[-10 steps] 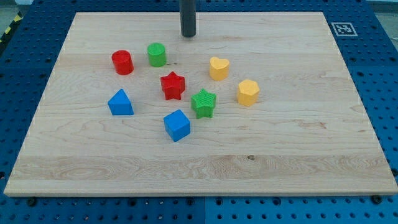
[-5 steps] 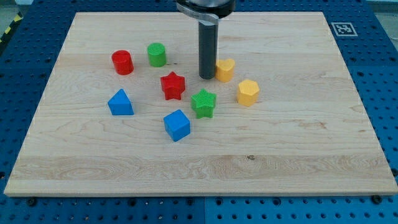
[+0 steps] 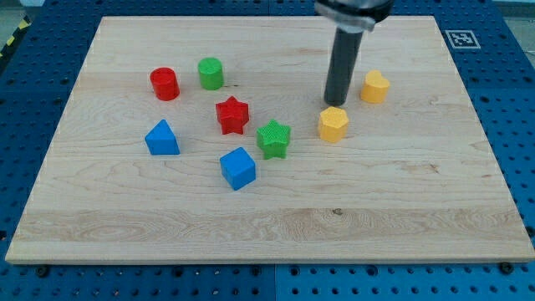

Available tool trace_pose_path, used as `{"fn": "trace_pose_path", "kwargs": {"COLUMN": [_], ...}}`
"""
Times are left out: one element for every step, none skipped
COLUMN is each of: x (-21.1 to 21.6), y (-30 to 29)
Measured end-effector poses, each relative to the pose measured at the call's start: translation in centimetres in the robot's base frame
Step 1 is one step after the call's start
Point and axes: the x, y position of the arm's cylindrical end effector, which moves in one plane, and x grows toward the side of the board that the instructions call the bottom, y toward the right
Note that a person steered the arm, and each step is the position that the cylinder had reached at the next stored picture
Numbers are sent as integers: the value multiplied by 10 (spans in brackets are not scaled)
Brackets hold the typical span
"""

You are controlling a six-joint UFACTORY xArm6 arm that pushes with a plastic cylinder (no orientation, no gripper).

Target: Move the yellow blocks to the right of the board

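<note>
where my tip stands: you see my tip (image 3: 334, 104) on the bench (image 3: 418, 192), right at the view's top edge of the yellow hexagon block (image 3: 333, 124); you cannot tell whether the two touch or are just apart.
hand: none is fitted, so nothing opens, closes or grips; a bare dark rod does the pushing.
yellow heart block (image 3: 374, 87): to the view's right of my tip and slightly toward the top, near it but clear of it, and farther right than any other block.
key relation: the hexagon lies toward the view's bottom from my tip, not to its right, so a push from here would likely send it down the bench, not rightward.
next move, as a judgement: you probably need my tip on the hexagon's left face before driving right.
room on that side: the green star (image 3: 273, 138) is the nearest block on the hexagon's left, with a gap between them.
other blocks: the red star (image 3: 232, 114), blue cube (image 3: 238, 168), blue triangle (image 3: 161, 138), red cylinder (image 3: 165, 84) and green cylinder (image 3: 211, 73) sit well to the left.
progress: both yellows are right of centre, yet far from the right edge.
</note>
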Motion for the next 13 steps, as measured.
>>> {"fn": "trace_pose_path", "kwargs": {"x": [38,48,70,103,94,60,37,34,35,37,22,22,22], "y": [-21,-23,-31,-18,23,39,68,87,108,147,157,130,111]}}
